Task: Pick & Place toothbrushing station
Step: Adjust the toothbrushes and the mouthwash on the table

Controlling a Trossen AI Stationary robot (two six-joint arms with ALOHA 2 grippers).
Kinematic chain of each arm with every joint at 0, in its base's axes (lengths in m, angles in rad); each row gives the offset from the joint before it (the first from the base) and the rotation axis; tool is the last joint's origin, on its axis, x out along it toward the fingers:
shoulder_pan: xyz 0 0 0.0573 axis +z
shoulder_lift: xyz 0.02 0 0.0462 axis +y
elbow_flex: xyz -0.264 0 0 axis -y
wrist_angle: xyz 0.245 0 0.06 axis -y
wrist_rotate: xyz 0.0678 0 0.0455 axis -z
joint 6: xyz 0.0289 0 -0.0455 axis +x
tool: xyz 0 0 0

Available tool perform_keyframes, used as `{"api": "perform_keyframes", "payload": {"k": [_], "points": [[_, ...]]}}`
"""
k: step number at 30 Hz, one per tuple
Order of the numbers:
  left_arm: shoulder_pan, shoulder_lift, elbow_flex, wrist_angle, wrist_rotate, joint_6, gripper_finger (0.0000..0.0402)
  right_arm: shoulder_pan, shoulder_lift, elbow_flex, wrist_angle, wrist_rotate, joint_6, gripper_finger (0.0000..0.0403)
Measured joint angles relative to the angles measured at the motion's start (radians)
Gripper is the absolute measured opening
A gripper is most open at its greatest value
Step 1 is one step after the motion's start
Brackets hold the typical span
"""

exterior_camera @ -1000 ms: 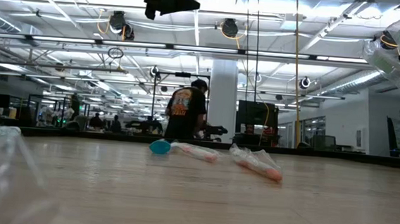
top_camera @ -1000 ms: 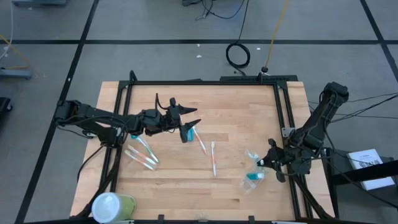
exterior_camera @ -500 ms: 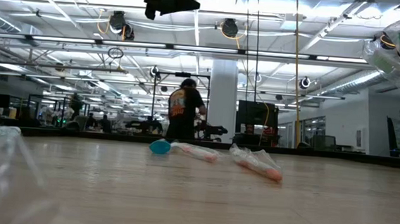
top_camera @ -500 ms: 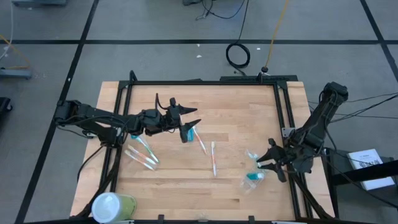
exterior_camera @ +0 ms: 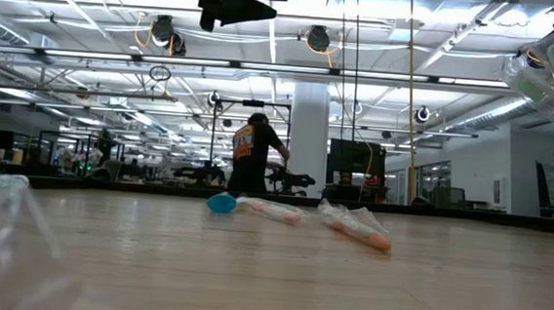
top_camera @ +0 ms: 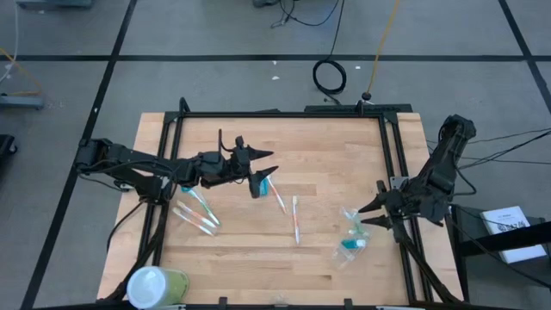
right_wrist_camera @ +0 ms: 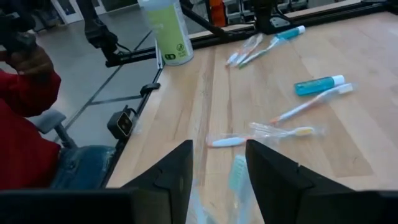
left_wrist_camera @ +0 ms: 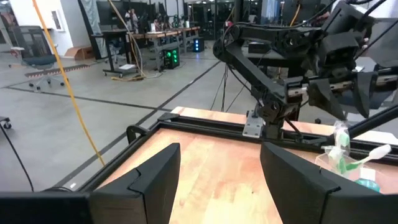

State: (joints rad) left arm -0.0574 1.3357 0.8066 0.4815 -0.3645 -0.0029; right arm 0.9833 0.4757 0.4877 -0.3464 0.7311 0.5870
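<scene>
**Right arm lets go, items scattered across the desk**

In the high view's lower left corner stands the yellow-green container (top_camera: 155, 284), which we leave aside. Just above it, at left of centre, three wrapped toothbrushes (top_camera: 196, 213) lie on the desk (top_camera: 327, 151), long axes running diagonally from upper left to lower right.

Our left gripper (top_camera: 266, 163) hovers left of centre, fingers held well apart and empty, with a teal tube (top_camera: 256, 184) just below it. Whether they touch, we cannot tell.

Near centre lie two more toothbrushes (top_camera: 295, 217), one nearly vertical in frame, the other slanting away to its upper left.

At the right, a clear holder with teal items (top_camera: 349, 238) rests on the desk near the edge. Our right gripper (top_camera: 370, 213) sits just to its right, fingers spread and gripping nothing, pointing leftward toward it.

We judge a placement at the right side to be finished. Next, we would need to pick another loose item, aligning our fingers across its long axis.
</scene>
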Motion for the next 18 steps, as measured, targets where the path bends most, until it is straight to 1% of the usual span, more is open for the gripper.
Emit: {"api": "perform_keyframes", "payload": {"k": [4,7,12,15,16,18], "points": [[0.000,0.000,0.000,-0.010,0.000,0.004,0.0230,0.000,-0.004,0.000,0.007,-0.001,-0.065,0.0134],[0.000,0.000,0.000,-0.009,0.000,-0.001,0.0230,0.000,-0.005,0.000,0.066,0.001,-0.160,0.0133],[-0.004,0.000,0.000,-0.023,0.011,0.004,0.0230,0.000,-0.005,0.000,0.269,0.001,-0.444,0.0132],[-0.021,-0.026,0.000,-0.093,0.014,0.018,0.0230,0.000,-0.005,0.000,0.420,0.002,-0.633,0.0132],[-0.030,-0.041,0.001,-0.119,0.001,0.016,0.0230,0.000,-0.005,0.000,0.474,0.004,-0.698,0.0132],[-0.055,-0.082,0.002,-0.226,-0.069,-0.028,0.0230,0.000,-0.006,0.000,0.564,0.010,-0.809,0.0132]]}}
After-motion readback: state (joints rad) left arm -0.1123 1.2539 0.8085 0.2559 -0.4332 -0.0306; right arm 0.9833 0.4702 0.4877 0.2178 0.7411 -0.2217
